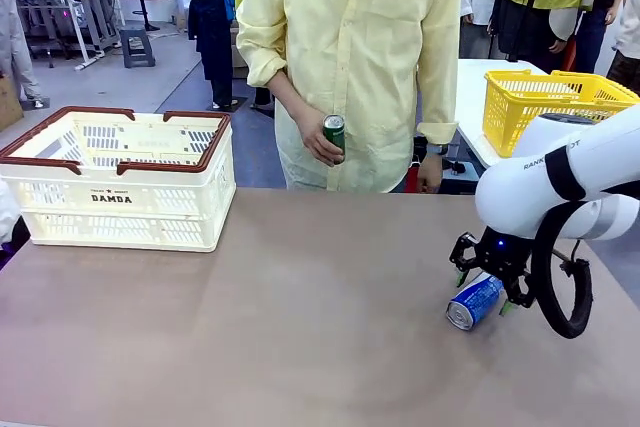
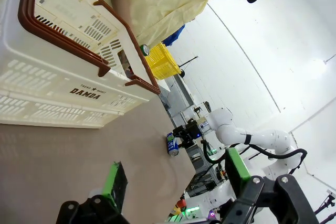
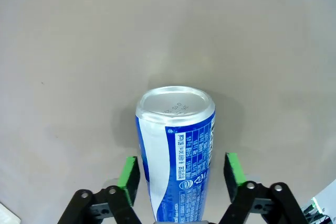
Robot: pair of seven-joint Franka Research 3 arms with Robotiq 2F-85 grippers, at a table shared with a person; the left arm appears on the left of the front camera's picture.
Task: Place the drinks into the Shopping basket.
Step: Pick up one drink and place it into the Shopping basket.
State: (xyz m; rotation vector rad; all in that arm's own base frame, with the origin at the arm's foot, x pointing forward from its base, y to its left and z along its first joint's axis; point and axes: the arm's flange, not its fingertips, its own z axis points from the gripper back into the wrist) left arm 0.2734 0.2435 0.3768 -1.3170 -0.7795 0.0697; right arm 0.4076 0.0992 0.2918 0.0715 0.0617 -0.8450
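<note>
- The blue can (image 1: 474, 300) lies on its side on the worktop (image 1: 250, 337), at the robot's right and well apart from the basket (image 1: 110, 217) at the far left.
- It is probably a thin aluminium shell. It would be light and stiff if full, easy to dent if squeezed hard, and smooth enough to slip.
- Lying down, it can roll when nudged.
- The best hold looks like across the mid-body, with the pads flat on opposite sides, away from the silver end rim.
- The right gripper (image 1: 483, 292) straddles the can with its fingers (image 3: 129, 174) spread to either side. A gap shows at one pad, so it has no firm pinch yet.
- A green can (image 1: 334, 132) is upright in the person's hand (image 1: 318, 139), beyond the far edge.
- The left gripper (image 2: 176, 179) hangs spread and empty near the basket.
</note>
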